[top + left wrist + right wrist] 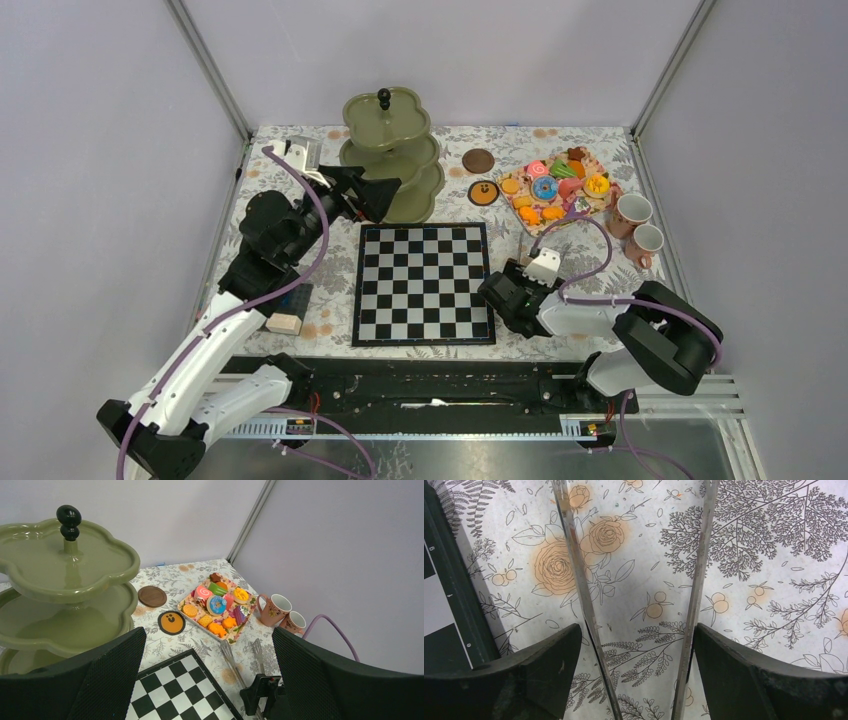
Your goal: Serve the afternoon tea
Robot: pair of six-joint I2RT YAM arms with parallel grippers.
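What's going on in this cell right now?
Tea service has barely begun. The right end effector is low over the table, open, its fingers either side of the metal tongs, which lie spread and unsqueezed. The left end effector, open and empty, hovers beside the green stand, whose visible tiers are bare. The pastries sit together to the stand's right, next to two cups.

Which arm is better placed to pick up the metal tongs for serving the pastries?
Right. The right arm's fingers, open, straddle the tongs lying on the tablecloth beside the chessboard. The left arm's fingers hover open by the green stand, across the chessboard from the tongs.
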